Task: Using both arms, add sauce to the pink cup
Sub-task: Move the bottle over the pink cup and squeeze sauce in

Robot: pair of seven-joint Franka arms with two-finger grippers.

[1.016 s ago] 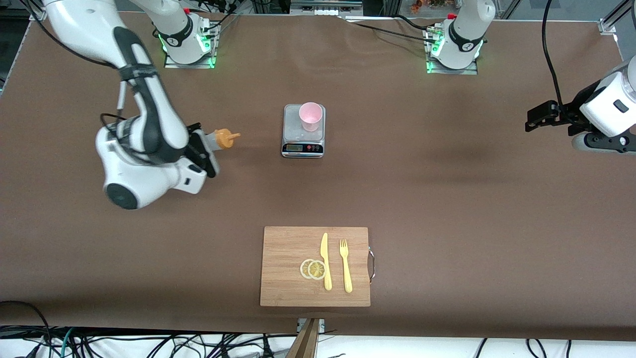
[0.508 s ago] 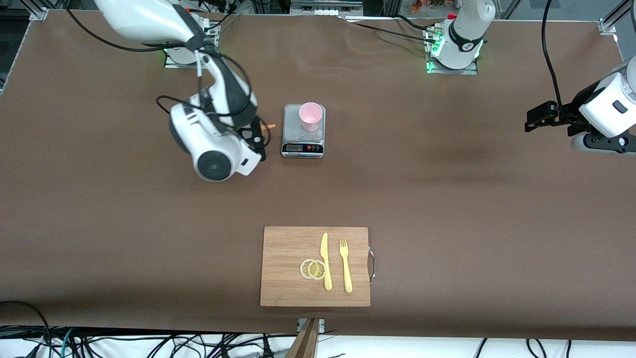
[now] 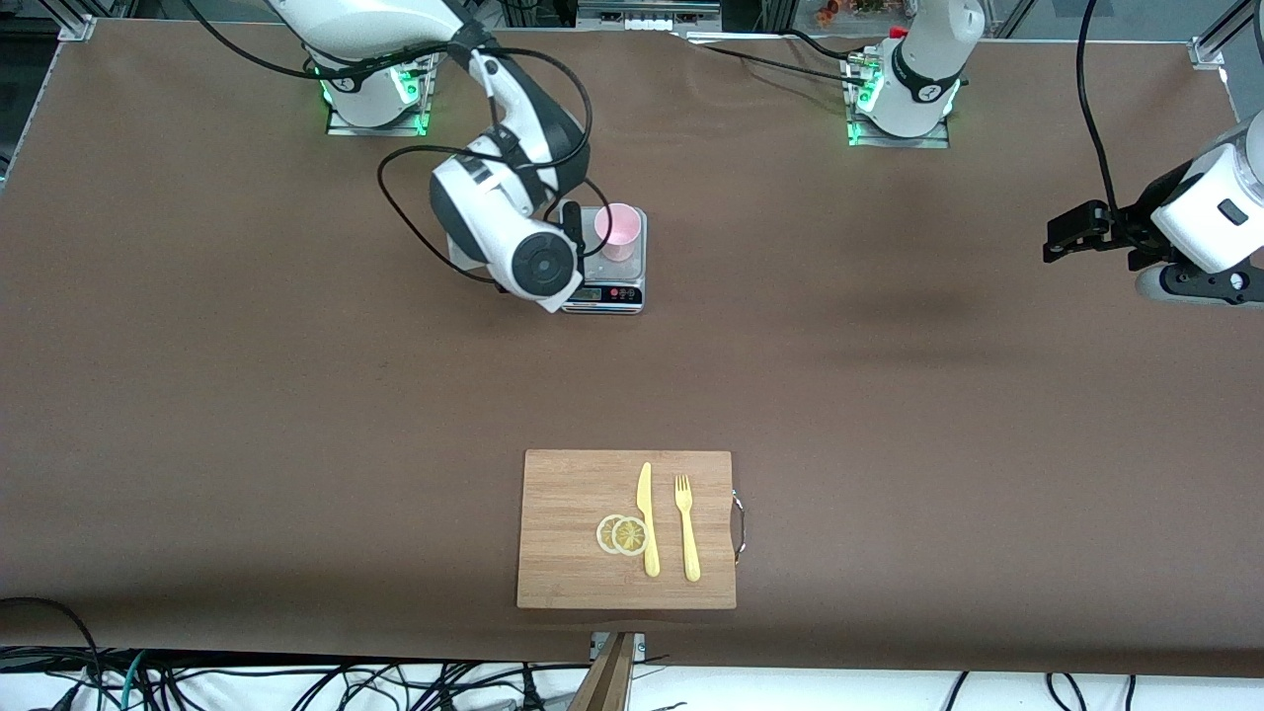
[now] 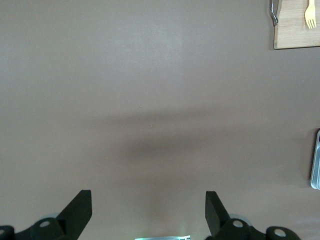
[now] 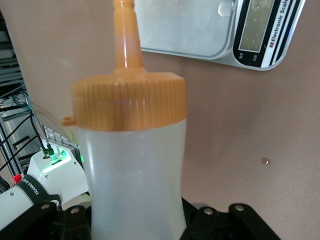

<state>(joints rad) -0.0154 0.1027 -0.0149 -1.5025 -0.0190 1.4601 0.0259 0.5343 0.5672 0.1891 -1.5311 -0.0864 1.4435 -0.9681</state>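
The pink cup (image 3: 618, 230) stands upright on the grey kitchen scale (image 3: 603, 286) in the middle of the table. My right gripper (image 3: 572, 229) is over the scale's edge toward the right arm's end, right beside the cup. In the front view the wrist hides most of the sauce bottle. In the right wrist view the right gripper (image 5: 135, 222) is shut on the whitish sauce bottle (image 5: 132, 165), and its orange nozzle (image 5: 125, 40) points over the scale's plate (image 5: 185, 25). My left gripper (image 3: 1071, 232) waits open and empty at the left arm's end; it also shows in the left wrist view (image 4: 148, 210).
A wooden cutting board (image 3: 563, 494) lies nearer to the front camera than the scale. On it are two lemon slices (image 3: 622, 534), a yellow knife (image 3: 647, 518) and a yellow fork (image 3: 686, 528). The board's corner (image 4: 295, 35) shows in the left wrist view.
My right arm has swung with the sauce bottle from the right arm's end of the table to the scale, ending beside the pink cup. The left arm has not moved.
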